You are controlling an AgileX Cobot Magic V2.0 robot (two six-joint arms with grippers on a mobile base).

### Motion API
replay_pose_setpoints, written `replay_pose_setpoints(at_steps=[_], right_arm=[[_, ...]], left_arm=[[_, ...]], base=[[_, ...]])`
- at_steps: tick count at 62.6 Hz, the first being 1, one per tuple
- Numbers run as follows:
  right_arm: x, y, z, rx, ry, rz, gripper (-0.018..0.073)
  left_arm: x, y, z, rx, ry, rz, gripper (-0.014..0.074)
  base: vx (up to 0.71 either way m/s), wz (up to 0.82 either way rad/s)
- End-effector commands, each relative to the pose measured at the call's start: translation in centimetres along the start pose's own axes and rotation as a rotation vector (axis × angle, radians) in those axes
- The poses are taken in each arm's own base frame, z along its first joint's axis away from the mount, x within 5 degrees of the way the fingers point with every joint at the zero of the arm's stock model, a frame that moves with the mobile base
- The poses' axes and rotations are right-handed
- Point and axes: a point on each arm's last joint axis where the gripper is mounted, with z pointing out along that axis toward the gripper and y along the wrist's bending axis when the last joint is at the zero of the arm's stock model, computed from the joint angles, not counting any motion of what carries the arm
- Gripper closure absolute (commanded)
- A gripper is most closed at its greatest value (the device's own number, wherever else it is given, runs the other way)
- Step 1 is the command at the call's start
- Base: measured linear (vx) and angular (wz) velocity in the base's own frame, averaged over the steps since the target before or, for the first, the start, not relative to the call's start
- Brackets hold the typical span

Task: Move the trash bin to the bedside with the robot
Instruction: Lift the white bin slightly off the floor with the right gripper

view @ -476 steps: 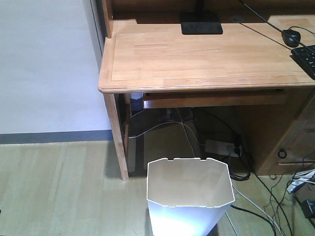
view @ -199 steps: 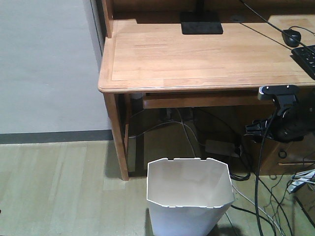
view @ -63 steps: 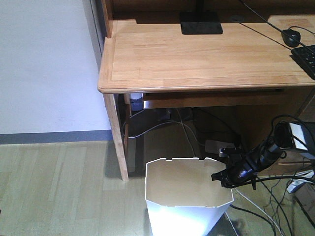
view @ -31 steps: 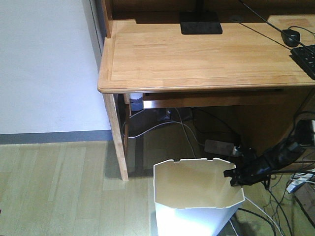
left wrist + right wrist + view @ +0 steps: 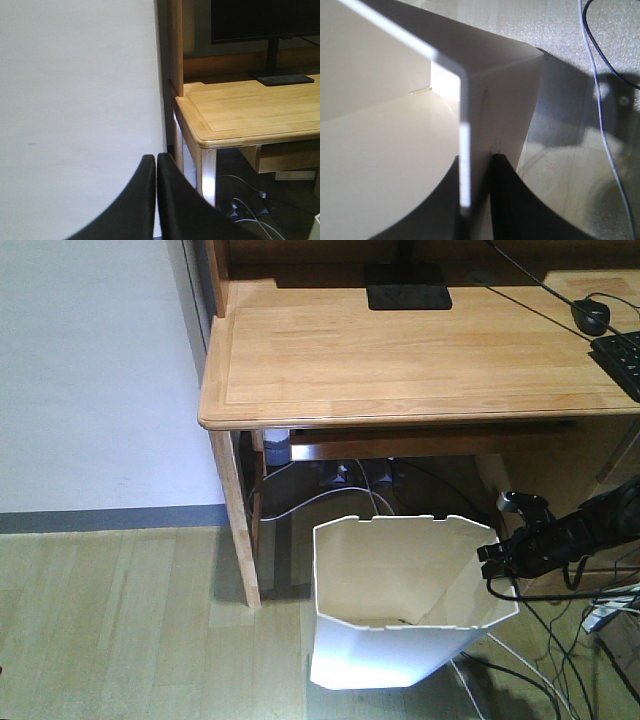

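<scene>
The white trash bin (image 5: 400, 640) hangs tilted in front of the desk, its cream inside showing. My right gripper (image 5: 494, 558) is shut on the bin's right wall at the rim. In the right wrist view one black finger lies inside the bin (image 5: 380, 115) and the other finger outside it, with the thin wall between them at my right gripper (image 5: 474, 162). My left gripper (image 5: 156, 161) is shut with nothing in it, held up beside the white wall and well away from the bin. The bedside is out of view.
A light wooden desk (image 5: 400, 350) stands behind the bin, with a monitor base (image 5: 408, 286), a mouse (image 5: 591, 312) and a keyboard (image 5: 622, 358). Loose cables (image 5: 530, 660) lie on the floor under and to the right of it. A white wall (image 5: 95, 370) is at left.
My right arm came in from the right and closed on the bin's right rim. The bin has since shifted right, risen and tipped.
</scene>
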Motion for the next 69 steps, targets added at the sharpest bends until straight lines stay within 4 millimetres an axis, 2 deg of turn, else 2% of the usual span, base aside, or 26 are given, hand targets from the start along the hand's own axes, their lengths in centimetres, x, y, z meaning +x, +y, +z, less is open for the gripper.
replay_pose_setpoints(at_steps=[1,12,24,69], right_arm=[[-0.8,3.5,-4.7,-0.152,-0.060,-0.058,0.0563],[0.6,6.4,-7.6,-0.254,-0.087,-0.067,0.0563],[1.4,7.6,-9.3,-0.260,-0.093,-0.079,0.0563],[1.7,7.7,-9.3,-0.268,-0.075,-0.097,0.0563]], left_arm=[[-1.5,-0.1,-0.2,0.004,-0.102,-0.006,0.0603],[-1.5,-0.1,-0.2,0.005,-0.102,-0.007,0.0603],[-1.5,-0.1,-0.2,0.005,-0.102,-0.007,0.0603],[-1.5,-0.1,-0.2,0.005,-0.102,-0.007,0.0603]], base=[[0.00,0.00],[0.00,0.00],[0.00,0.00],[0.00,0.00]])
